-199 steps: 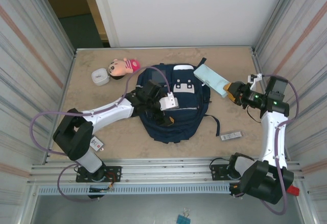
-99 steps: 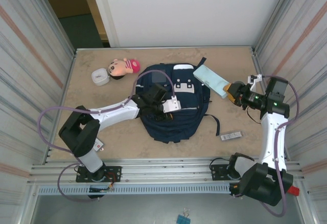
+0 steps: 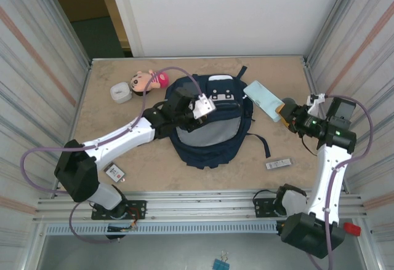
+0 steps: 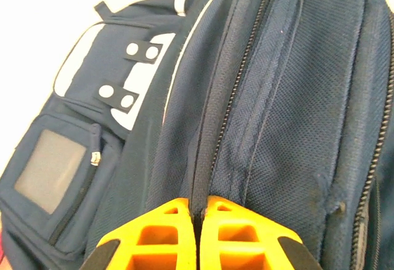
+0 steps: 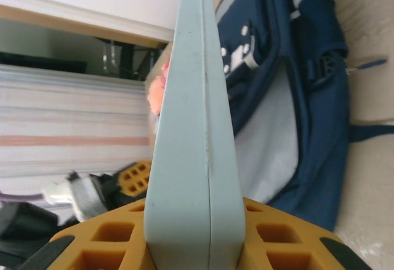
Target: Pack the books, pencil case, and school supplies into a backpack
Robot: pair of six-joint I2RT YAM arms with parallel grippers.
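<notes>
Now my left gripper (image 4: 198, 205) has its orange fingers pressed together, pinched on a fold of navy fabric beside the zip of the backpack (image 4: 277, 98). Compared with a second ago, that arm has swung back toward the far wall and dragged the front of the bag with it. From above, the left gripper (image 3: 200, 105) sits higher on the backpack (image 3: 191, 153), the white patch (image 3: 217, 93) has shifted away from me, and a broad pale grey lining (image 3: 206, 133) shows where half a second ago I saw only navy. I take that to mean the main compartment is now held open, though I can't see how deep the mouth goes.

My right gripper (image 5: 194, 221) is clamped on the pale teal pad (image 5: 191, 128), gripped edge-on. Overhead, the right gripper (image 3: 288, 113) has eased out a little, so the pad (image 3: 263, 99) hangs just beside the bag's right shoulder, not yet over the opening.

Farther out, the slim white-and-black bar (image 3: 278, 163) lies on the table (image 3: 104, 128) right of the bag, and the black-and-white card pack (image 3: 114, 172) sits near my left base. Packing has hardly begun; the pad looks to go in first.
</notes>
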